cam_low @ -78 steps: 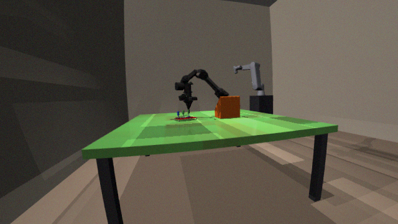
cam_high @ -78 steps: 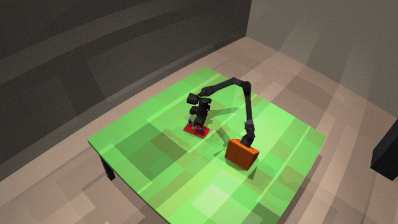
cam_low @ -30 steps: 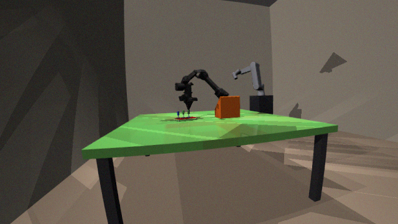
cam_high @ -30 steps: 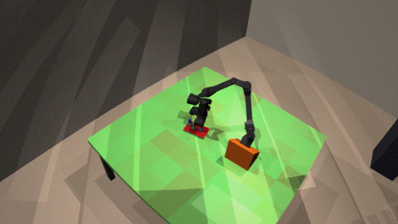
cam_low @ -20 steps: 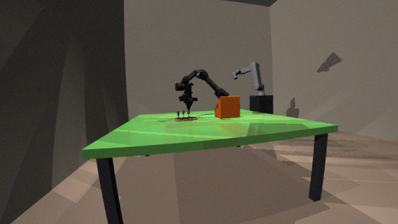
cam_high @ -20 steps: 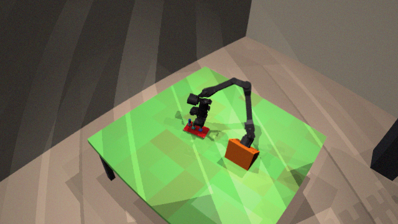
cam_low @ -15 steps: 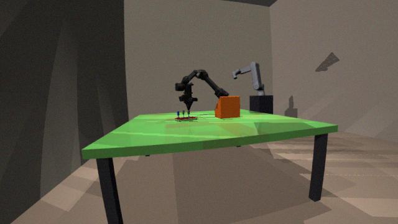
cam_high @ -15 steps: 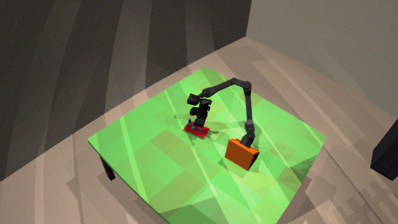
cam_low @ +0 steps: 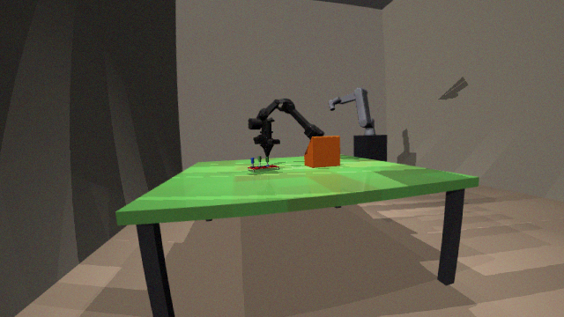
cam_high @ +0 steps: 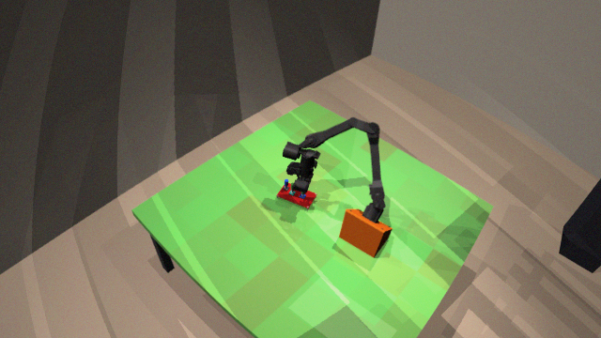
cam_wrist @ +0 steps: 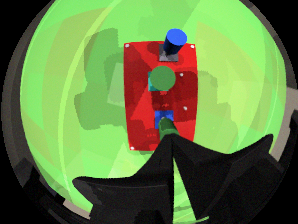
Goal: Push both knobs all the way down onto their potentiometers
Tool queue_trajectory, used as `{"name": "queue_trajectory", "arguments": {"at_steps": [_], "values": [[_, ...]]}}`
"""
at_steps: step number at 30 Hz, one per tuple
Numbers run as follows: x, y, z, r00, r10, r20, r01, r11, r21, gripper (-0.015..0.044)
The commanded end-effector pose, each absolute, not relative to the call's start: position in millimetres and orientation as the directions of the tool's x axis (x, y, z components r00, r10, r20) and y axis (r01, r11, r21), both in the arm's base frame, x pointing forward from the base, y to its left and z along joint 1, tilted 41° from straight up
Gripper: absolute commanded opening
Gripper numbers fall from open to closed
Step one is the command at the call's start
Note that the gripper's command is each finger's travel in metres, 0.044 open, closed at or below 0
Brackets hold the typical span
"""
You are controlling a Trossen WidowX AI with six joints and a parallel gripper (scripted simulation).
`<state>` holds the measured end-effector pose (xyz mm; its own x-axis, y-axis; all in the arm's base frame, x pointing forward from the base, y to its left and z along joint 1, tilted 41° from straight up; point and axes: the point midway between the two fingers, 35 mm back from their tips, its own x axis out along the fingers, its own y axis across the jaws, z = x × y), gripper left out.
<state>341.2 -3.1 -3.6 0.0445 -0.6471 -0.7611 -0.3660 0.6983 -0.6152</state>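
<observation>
The red circuit board stands on short legs. A blue knob stands high over the grey potentiometer at the board's far end in the wrist view. A green knob is over the teal potentiometer in the middle. A second green knob is at the blue potentiometer. My gripper is shut and empty, its tips at or just over this knob's top. The tips hide part of it; contact is unclear.
An orange block stands beside the arm's base on the green table. A grey arm on a dark pedestal stands beyond the table.
</observation>
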Motion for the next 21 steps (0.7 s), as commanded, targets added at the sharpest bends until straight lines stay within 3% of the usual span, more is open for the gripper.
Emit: {"name": "queue_trajectory", "arguments": {"at_steps": [1,21], "values": [[343.0,-11.7,-11.0,0.033,-0.651,-0.758,-0.354,0.702,-0.618,0.0000],[343.1,-14.2,-13.9,0.033,-0.651,-0.758,-0.354,0.702,-0.618,0.0000]]}}
